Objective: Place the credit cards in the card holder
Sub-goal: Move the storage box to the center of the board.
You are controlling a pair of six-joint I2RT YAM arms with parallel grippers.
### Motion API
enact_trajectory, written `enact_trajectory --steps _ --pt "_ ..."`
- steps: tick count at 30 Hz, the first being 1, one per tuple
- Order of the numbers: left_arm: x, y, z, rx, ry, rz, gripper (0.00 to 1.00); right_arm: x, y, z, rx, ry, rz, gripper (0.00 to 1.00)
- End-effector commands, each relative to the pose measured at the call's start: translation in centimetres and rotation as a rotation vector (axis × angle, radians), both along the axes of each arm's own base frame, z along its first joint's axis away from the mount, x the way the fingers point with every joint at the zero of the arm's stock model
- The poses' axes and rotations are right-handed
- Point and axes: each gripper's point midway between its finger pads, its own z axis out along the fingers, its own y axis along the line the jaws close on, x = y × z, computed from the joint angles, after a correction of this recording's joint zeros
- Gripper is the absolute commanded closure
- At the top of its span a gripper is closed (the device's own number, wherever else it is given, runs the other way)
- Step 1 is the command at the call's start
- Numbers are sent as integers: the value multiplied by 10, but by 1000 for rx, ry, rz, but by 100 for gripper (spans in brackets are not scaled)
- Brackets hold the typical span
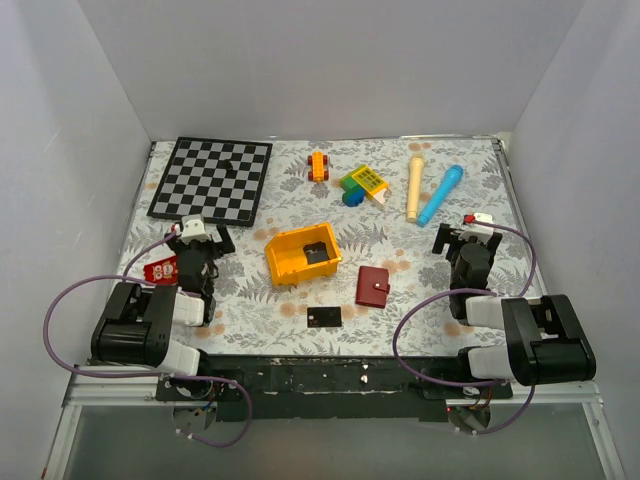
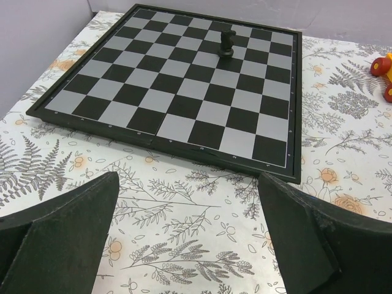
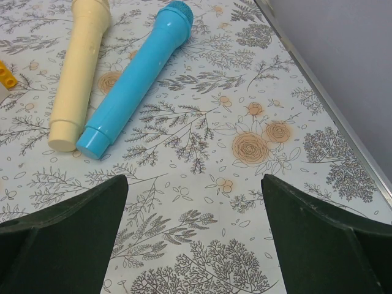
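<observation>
The maroon card holder (image 1: 373, 286) lies folded shut on the floral table, near the front centre. One black credit card (image 1: 324, 317) lies flat on the table just to its front left. A second black card (image 1: 319, 253) lies inside the yellow bin (image 1: 290, 262). My left gripper (image 1: 203, 234) stands open at the left, well apart from all of these; its wrist view shows only table between the jaws of the left gripper (image 2: 188, 180). The right gripper (image 1: 467, 235) (image 3: 195, 179) is open at the right, over bare table.
A chessboard (image 1: 212, 178) (image 2: 184, 86) with one dark piece (image 2: 227, 43) lies at the back left. An orange toy car (image 1: 318, 166), coloured blocks (image 1: 362, 184), a cream cylinder (image 3: 76, 70) and a blue one (image 3: 138, 76) lie at the back. White walls enclose the table.
</observation>
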Motion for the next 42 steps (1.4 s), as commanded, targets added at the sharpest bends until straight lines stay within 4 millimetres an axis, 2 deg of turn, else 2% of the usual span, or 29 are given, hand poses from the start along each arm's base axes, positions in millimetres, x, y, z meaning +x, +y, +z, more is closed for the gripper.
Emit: enact_trajectory --steps 1,14,17,20,24,27,30,31,32,34,36,37,38,39,41,42 --pt "6 -1 12 -1 -28 -17 2 9 -2 18 18 -55 -18 0" --pt "5 -1 12 1 -29 -16 2 10 -4 21 25 -66 -30 0" --pt "5 -4 17 23 -34 -36 2 8 -3 23 33 -59 -25 0" --pt "6 7 29 -5 12 47 2 6 0 26 19 -79 0 0" --pt "8 29 59 -123 11 216 2 7 -3 42 18 -30 -18 0" --pt "18 22 69 -171 42 200 2 9 -6 58 16 -26 -37 0" --pt "26 16 72 -205 152 198 2 11 -14 76 112 -28 -137 0" --pt "32 16 87 -216 152 203 2 12 -16 84 165 -38 -172 0" --pt "33 15 93 -214 160 202 2 14 -15 89 227 -34 -195 0" --pt "35 14 106 -233 154 204 2 12 -11 89 286 88 -232 0" --pt "37 5 119 -246 148 139 2 17 -1 95 305 183 -208 0" --pt "41 -7 128 -241 142 62 2 18 8 92 316 253 -173 0" --pt "45 -23 135 -226 148 -34 2 22 13 97 318 289 -148 0" --pt "49 -46 144 -202 153 -180 2 24 20 104 336 324 -124 0" --pt "48 -100 155 -174 185 -510 2 24 35 101 376 380 -66 4" --pt "39 -128 165 -158 182 -696 2 24 43 101 399 388 -30 5"
